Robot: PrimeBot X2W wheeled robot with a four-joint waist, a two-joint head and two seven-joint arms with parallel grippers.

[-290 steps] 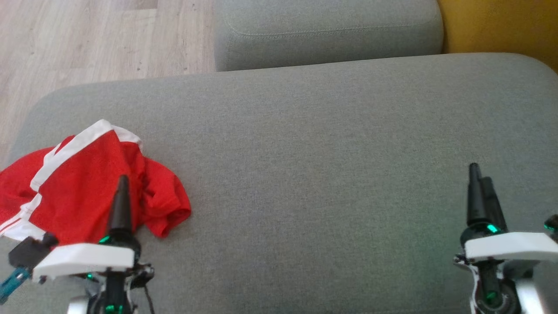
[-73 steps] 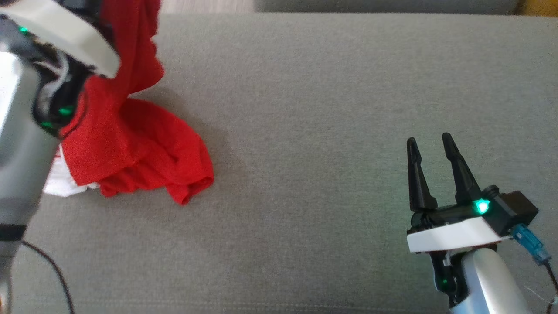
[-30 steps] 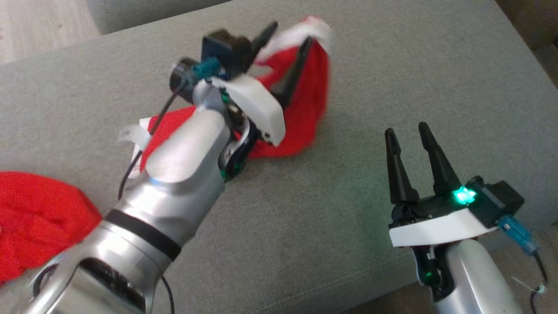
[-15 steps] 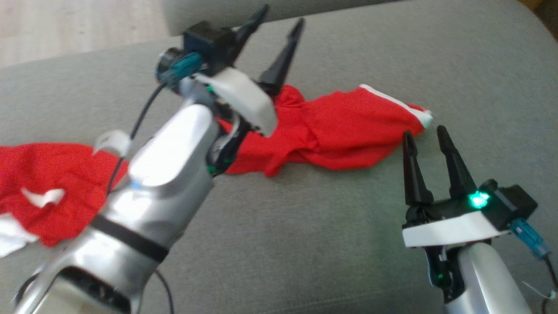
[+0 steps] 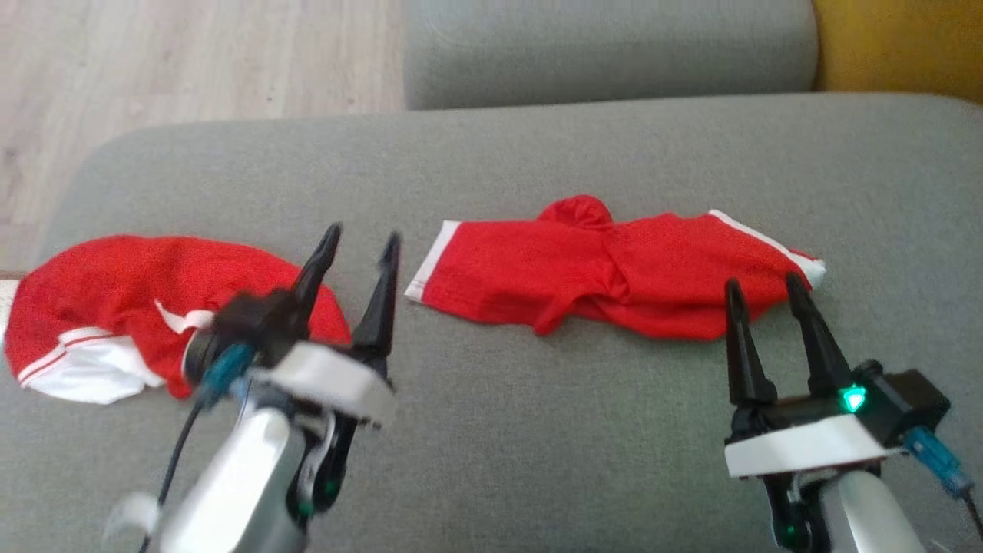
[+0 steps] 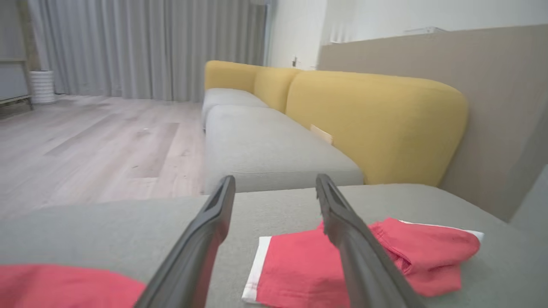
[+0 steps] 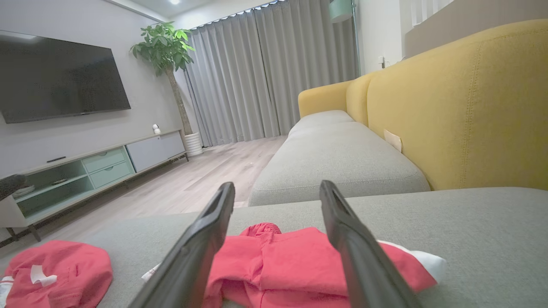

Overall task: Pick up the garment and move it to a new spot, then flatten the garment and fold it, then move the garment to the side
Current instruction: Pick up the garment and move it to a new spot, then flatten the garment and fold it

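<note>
Left gripper [image 5: 362, 233] and right gripper [image 5: 762, 282] hover over the sofa seat [image 5: 537, 445], the fingers of both spread apart and holding nothing; just beyond lies the garment [image 5: 614, 265], bunched at its middle, one end by the right fingers; a pinch there may catch doubled layers and spoil the flattening; a second red garment [image 5: 138, 284], well to the left, could be grabbed by mistake.

We see the red garment [image 5: 614, 269] lying rumpled on the grey cushion [image 5: 537, 153], stretched from nine to three o'clock, white trim at both ends, a bunched hump at twelve.
</note>
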